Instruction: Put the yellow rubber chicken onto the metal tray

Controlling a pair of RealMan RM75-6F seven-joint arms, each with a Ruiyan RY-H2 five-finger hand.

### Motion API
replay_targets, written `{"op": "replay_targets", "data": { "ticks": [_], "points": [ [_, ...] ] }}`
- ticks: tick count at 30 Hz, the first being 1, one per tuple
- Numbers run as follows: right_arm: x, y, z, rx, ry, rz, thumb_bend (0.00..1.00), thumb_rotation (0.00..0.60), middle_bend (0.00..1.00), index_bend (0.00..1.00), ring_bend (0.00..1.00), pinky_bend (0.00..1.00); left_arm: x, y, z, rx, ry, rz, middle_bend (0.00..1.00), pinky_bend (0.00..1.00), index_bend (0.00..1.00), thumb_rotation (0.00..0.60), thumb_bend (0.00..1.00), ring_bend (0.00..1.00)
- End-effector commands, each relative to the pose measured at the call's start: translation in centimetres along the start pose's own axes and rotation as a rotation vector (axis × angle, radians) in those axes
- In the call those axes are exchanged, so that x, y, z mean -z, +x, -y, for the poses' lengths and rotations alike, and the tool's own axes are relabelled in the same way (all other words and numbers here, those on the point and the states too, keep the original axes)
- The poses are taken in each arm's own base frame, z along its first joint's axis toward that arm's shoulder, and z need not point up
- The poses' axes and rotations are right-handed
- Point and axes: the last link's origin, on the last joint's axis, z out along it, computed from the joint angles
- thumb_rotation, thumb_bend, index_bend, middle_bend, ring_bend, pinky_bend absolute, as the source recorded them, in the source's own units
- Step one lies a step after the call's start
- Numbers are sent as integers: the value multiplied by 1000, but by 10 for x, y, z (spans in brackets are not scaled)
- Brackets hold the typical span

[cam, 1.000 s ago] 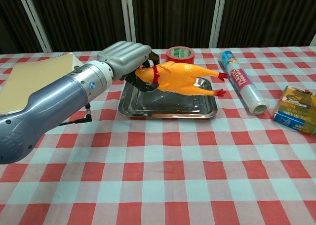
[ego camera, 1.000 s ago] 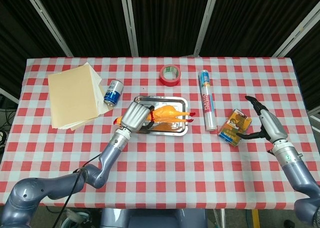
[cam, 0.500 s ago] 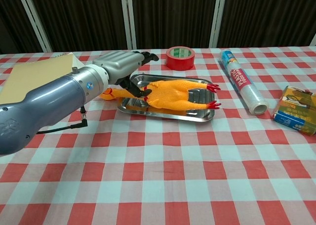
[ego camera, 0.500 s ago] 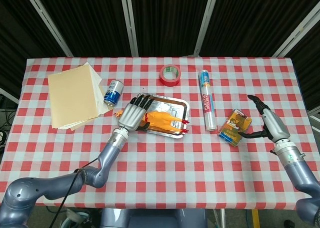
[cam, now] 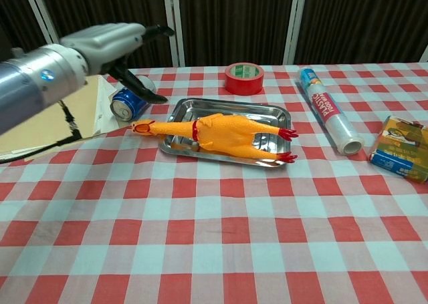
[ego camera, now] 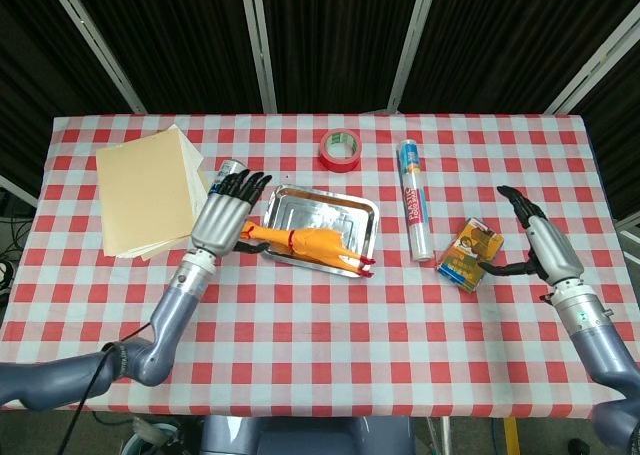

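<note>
The yellow rubber chicken (ego camera: 312,243) (cam: 224,134) lies on its side across the front of the metal tray (ego camera: 335,212) (cam: 267,112). Its head and neck stick out over the tray's left rim, and its red feet point right. My left hand (ego camera: 226,215) (cam: 110,42) hovers above and to the left of the tray, fingers spread, holding nothing. At the table's right edge, my right hand (ego camera: 535,243) is open too, beside a small orange box (ego camera: 470,255) (cam: 403,156).
A blue can (ego camera: 226,180) (cam: 128,102) lies just left of the tray, under my left hand. A stack of tan paper (ego camera: 148,190) lies far left. Red tape (ego camera: 339,149) (cam: 244,77) and a film roll (ego camera: 413,212) (cam: 328,109) lie behind and right of the tray.
My left hand let go of the chicken, which now rests on the tray. The hand then opened, rose and drew back to the left. The right hand barely moved.
</note>
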Motion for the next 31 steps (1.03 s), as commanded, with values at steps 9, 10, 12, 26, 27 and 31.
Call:
{"op": "replay_targets", "data": {
  "ticks": [9, 10, 12, 26, 27, 31],
  "points": [
    [22, -7, -14, 235, 37, -99, 132, 600, 0, 0, 0, 21, 131, 47, 95, 20, 183, -52, 170, 96, 164, 600, 38, 64],
    [24, -8, -15, 250, 37, -105, 132, 600, 0, 0, 0, 21, 138, 48, 98, 23, 191, -52, 170, 96, 165, 600, 38, 64],
    [32, -10, -20, 306, 38, -125, 132, 600, 0, 0, 0, 19, 161, 52, 110, 33, 225, -53, 169, 96, 168, 600, 38, 64],
    [90, -38, -52, 612, -6, -236, 132, 600, 0, 0, 0, 0, 268, 50, 142, 33, 350, -2, 137, 96, 153, 600, 38, 64],
    [95, -41, -53, 619, -15, -241, 131, 600, 0, 0, 0, 0, 274, 48, 143, 28, 357, 14, 130, 94, 149, 600, 38, 64],
    [111, -47, -57, 610, -41, -247, 132, 600, 0, 0, 0, 0, 286, 45, 146, -15, 368, 55, 120, 82, 148, 600, 38, 64]
  ]
}}
